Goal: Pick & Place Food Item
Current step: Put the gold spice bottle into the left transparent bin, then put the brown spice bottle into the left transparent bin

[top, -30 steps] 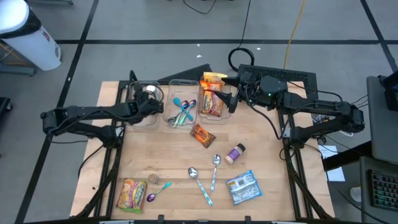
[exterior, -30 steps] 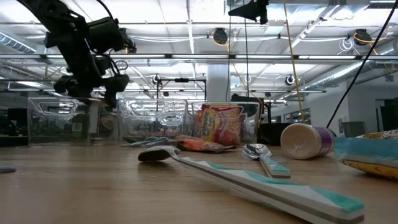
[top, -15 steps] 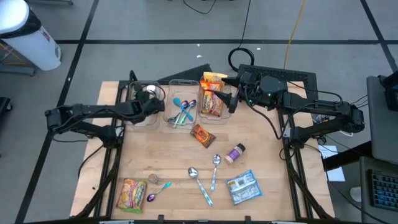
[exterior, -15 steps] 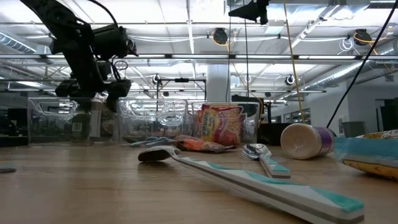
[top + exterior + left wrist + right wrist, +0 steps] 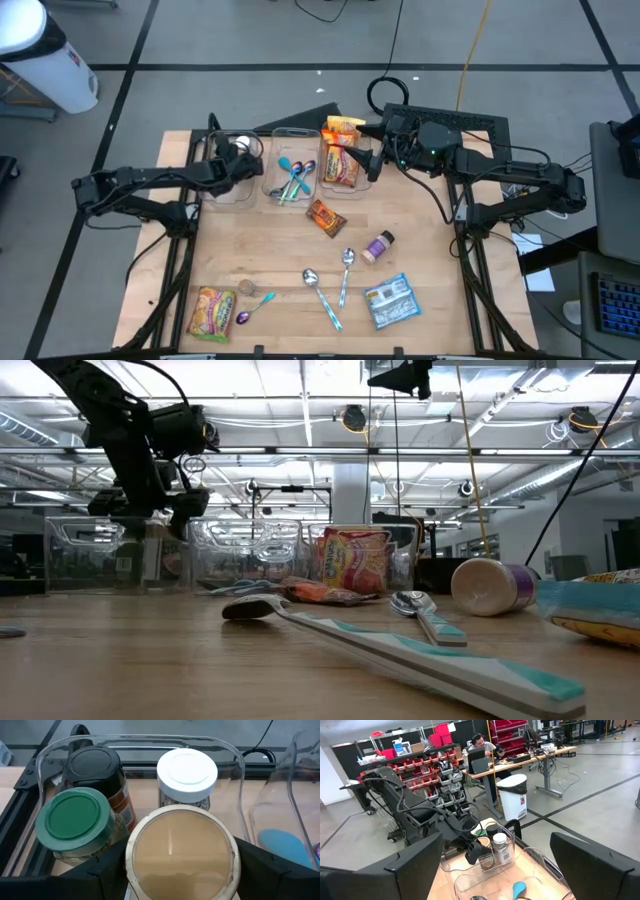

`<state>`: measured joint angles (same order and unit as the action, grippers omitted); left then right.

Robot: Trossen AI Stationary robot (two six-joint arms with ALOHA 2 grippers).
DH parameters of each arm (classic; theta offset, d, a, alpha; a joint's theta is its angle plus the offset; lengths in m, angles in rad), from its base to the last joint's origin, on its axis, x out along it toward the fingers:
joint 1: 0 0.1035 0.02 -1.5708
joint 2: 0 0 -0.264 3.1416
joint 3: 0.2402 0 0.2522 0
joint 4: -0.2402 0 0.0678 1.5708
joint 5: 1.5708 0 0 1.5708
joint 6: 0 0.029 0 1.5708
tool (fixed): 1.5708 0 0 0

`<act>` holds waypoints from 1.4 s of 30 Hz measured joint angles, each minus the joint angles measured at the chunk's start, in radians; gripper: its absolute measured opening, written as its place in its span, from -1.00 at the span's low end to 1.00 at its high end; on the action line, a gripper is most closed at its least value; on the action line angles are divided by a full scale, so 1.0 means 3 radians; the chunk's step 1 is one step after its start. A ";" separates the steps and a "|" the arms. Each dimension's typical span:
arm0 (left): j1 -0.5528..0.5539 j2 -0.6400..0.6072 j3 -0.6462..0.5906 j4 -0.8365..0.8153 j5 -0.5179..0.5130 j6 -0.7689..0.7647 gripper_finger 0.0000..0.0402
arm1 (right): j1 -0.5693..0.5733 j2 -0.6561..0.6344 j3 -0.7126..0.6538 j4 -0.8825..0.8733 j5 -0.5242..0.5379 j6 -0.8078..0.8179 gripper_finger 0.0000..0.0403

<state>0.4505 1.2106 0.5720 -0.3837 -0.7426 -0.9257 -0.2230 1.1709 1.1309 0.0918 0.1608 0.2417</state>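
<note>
My left gripper (image 5: 236,163) is over the left clear bin (image 5: 215,190) at the table's far left and is shut on a jar with a tan lid (image 5: 182,852). Three more jars stand upright in that bin: a black-lidded one (image 5: 95,767), a green-lidded one (image 5: 74,822) and a white-lidded one (image 5: 187,770). My right gripper (image 5: 385,150) is open and empty, beside the right bin, which holds orange snack packets (image 5: 341,160). My left gripper pinches the tan-lidded jar between its two fingers (image 5: 102,875), one on each side of the jar's body just below the lid (image 5: 135,885). The fingers come from above, at a slant. The jar is upright. Whether its base rests on the bin floor is hidden.
The middle bin (image 5: 293,178) holds spoons. On the table lie a brown candy packet (image 5: 325,215), a purple-labelled jar on its side (image 5: 379,245), a few spoons (image 5: 345,270), a blue-white bag (image 5: 390,300) and a yellow packet (image 5: 212,312).
My left gripper has moved a little toward the table's right edge and slightly down over the left bin, still holding the jar.
</note>
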 joint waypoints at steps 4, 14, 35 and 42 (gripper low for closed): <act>0.0033 0.0000 0.0000 0.0036 0.0034 0.0024 0.39 | 0.0000 0.0000 0.0000 0.0001 -0.0001 0.0000 0.81; 0.0034 0.0000 0.0000 0.0153 0.0064 0.0136 0.63 | 0.0000 0.0000 0.0000 0.0001 -0.0001 0.0001 0.81; 0.0034 -0.0143 0.0128 0.0141 0.0055 0.0716 0.67 | 0.0000 0.0000 0.0000 0.0002 -0.0013 0.0000 0.81; 0.0034 -0.0402 0.0320 0.0149 0.0057 0.1088 0.67 | 0.0000 0.0000 0.0000 0.0002 0.0002 -0.0044 0.81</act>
<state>0.4606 1.0900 0.6679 -0.3389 -0.7256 -0.5994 -0.2230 1.1709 1.1309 0.0925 0.1612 0.2285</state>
